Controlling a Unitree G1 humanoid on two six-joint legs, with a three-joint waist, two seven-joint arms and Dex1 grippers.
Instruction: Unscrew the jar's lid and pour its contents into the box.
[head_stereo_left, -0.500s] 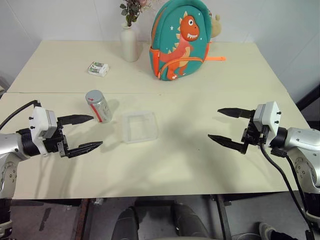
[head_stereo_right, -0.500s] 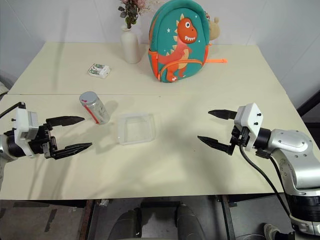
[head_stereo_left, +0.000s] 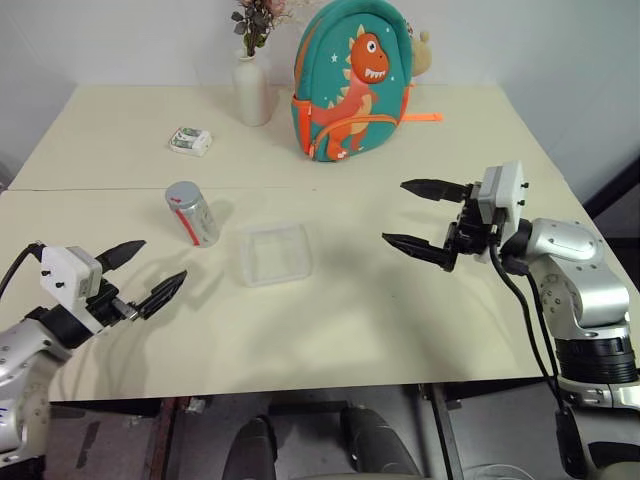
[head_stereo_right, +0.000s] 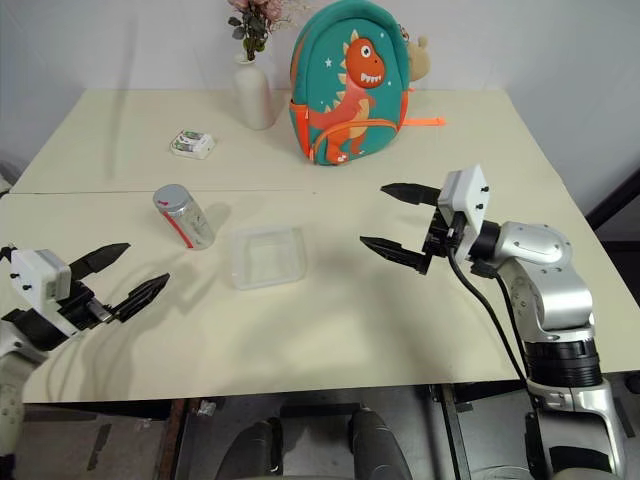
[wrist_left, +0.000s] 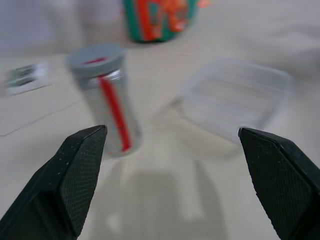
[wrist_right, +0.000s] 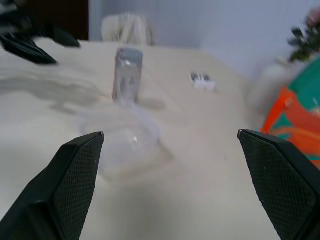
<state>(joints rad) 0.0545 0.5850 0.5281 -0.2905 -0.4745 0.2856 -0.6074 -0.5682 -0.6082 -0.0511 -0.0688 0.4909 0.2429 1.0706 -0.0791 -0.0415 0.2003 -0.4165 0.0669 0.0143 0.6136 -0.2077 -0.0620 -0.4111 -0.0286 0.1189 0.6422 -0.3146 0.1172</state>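
Note:
The jar (head_stereo_left: 193, 213) stands upright on the table, left of centre, with its grey lid (head_stereo_left: 183, 192) screwed on. The clear box (head_stereo_left: 275, 253) lies just to its right and holds nothing. My left gripper (head_stereo_left: 160, 260) hovers open near the table's front left, short of the jar and apart from it. In the left wrist view the jar (wrist_left: 107, 100) and the box (wrist_left: 235, 97) lie ahead of its spread fingers. My right gripper (head_stereo_left: 394, 212) is open to the right of the box and points toward it, holding nothing.
A green dinosaur backpack (head_stereo_left: 350, 80) and a white flower vase (head_stereo_left: 250, 90) stand at the back of the table. A small white-and-green packet (head_stereo_left: 189, 141) lies at the back left. A seam (head_stereo_left: 100, 188) crosses the tabletop behind the jar.
My left gripper has drawn back toward the front left, away from the jar. My right gripper has swung left toward the box. Jar and box have not moved.

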